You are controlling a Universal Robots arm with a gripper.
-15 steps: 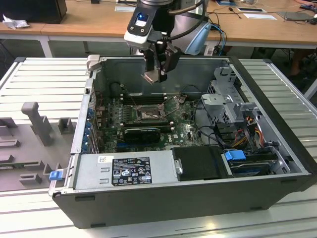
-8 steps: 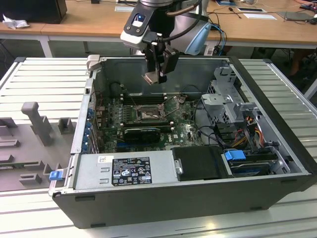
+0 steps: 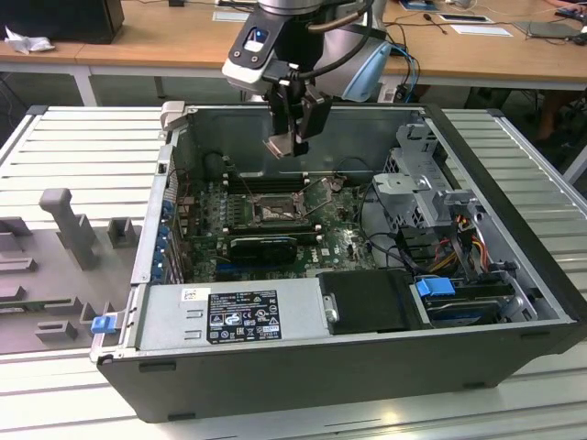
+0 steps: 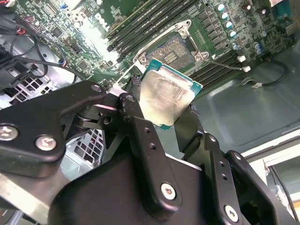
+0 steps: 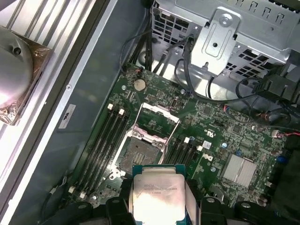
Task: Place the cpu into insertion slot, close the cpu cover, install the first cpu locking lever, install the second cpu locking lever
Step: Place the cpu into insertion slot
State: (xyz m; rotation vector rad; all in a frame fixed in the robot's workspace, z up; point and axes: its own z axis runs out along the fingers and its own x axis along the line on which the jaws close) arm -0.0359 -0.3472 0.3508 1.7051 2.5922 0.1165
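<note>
One grey moulded tray (image 3: 55, 266) lay at nine o'clock on the exterior view's left, outside the open computer case (image 3: 303, 367). Over the middle of the case hung the gripper (image 3: 286, 147), its two fingers (image 4: 140, 126) closed partway onto opposite edges of the cpu (image 4: 168, 96), held clear above the board (image 3: 344, 234). The open socket (image 3: 275, 209) sat at six o'clock from the gripper, its cpu cover (image 5: 159, 117) flipped up. A metal drive cage (image 3: 426, 174) stood at three o'clock, on the exterior view's right.
</note>
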